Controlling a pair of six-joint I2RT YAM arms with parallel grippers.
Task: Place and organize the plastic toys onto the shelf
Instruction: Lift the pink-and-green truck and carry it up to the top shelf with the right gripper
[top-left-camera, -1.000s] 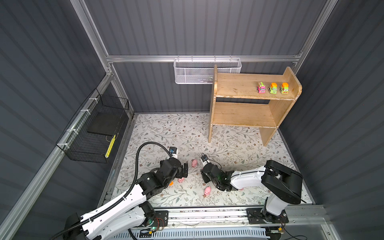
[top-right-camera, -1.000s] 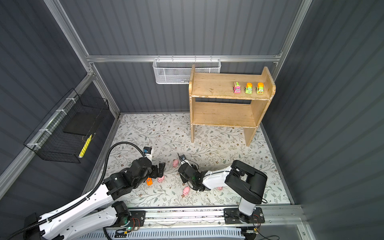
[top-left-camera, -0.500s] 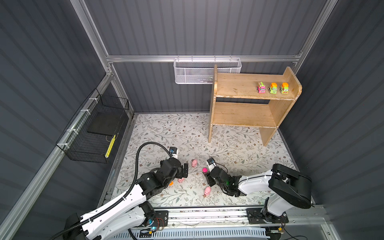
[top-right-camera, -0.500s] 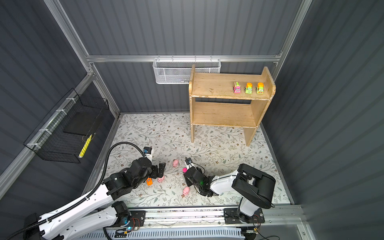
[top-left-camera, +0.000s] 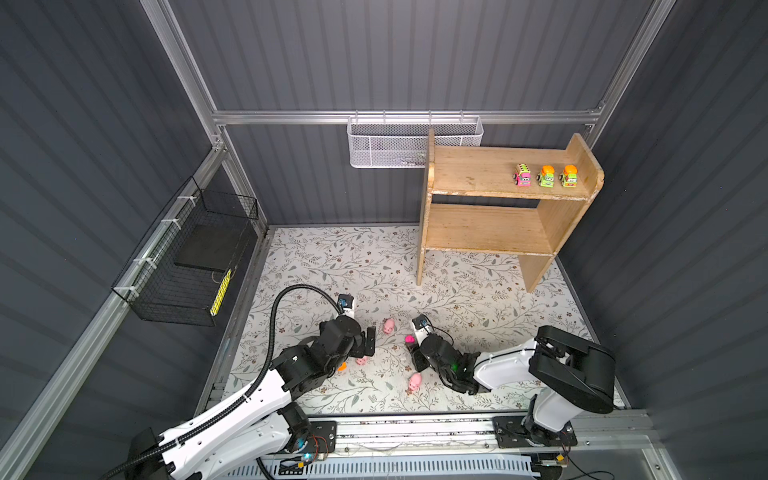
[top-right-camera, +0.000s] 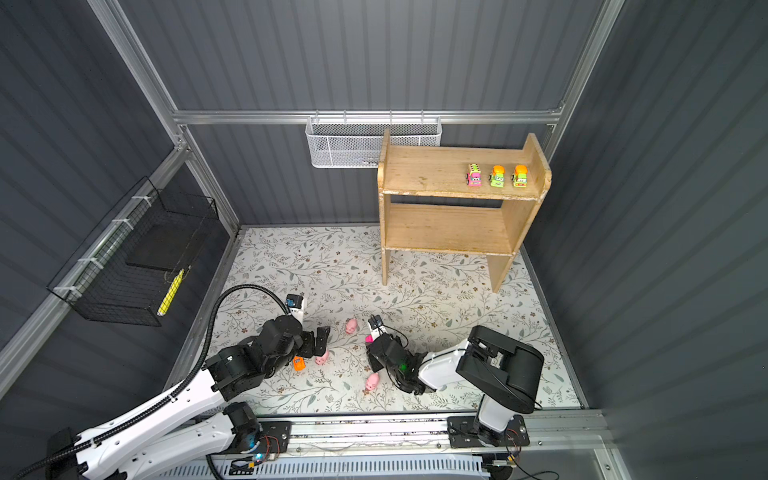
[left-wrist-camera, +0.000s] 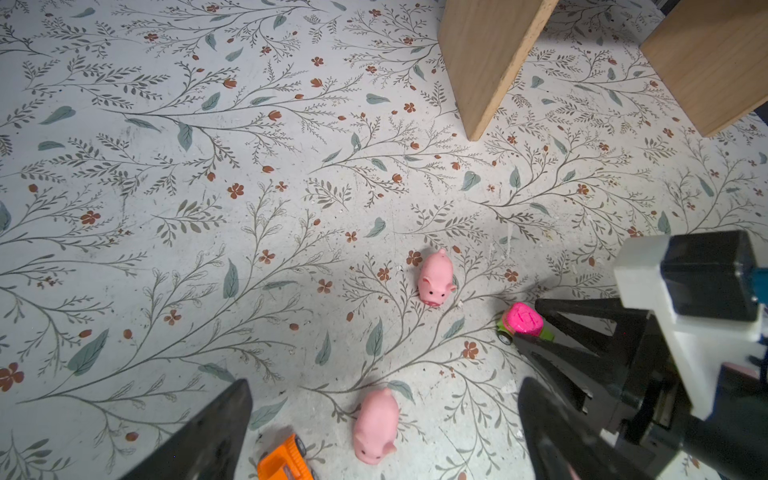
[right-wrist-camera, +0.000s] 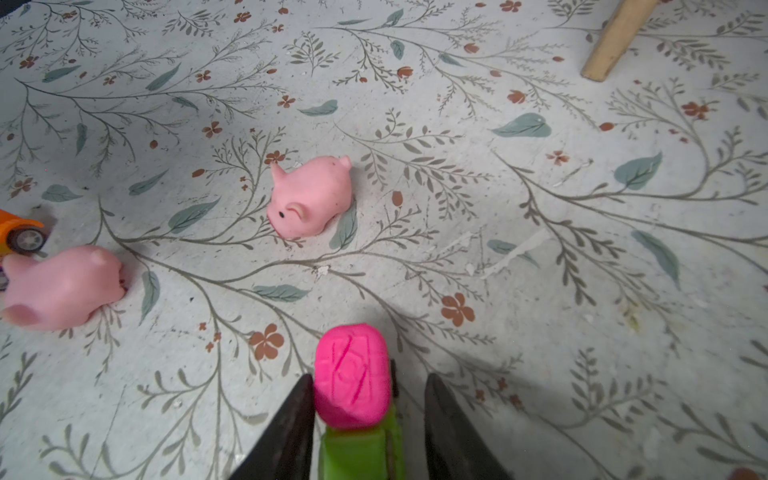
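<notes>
Light, hard and probably slick, the pink-topped green vehicle (right-wrist-camera: 352, 374) sits on the table (right-wrist-camera: 540, 249) inside the narrowed right hand (right-wrist-camera: 369, 376), one side not yet touching, best pinched across its flat green flanks; the left hand (left-wrist-camera: 384, 386) gapes wide.

My fingers (right-wrist-camera: 286, 432) are matt black plastic, quite smooth. The truck (right-wrist-camera: 353, 374) has a matt pink top with scored lines over a glossier green plastic body. The pigs (right-wrist-camera: 311, 199) look smooth, matt and rubbery. The orange car (left-wrist-camera: 284, 461) is shiny plastic. The mat (left-wrist-camera: 166, 166) is a printed matt sheet, scratched and flaking in spots. The shelf (top-left-camera: 490, 226) is bare matt wood, its front edges worn whitish and rough. The far basket (top-left-camera: 411, 145) is white perforated metal, the left basket (top-left-camera: 187, 266) thin black wire. The frame (top-left-camera: 374, 117) is silvery satin metal; the walls (top-left-camera: 374, 54) are ribbed matt grey.
</notes>
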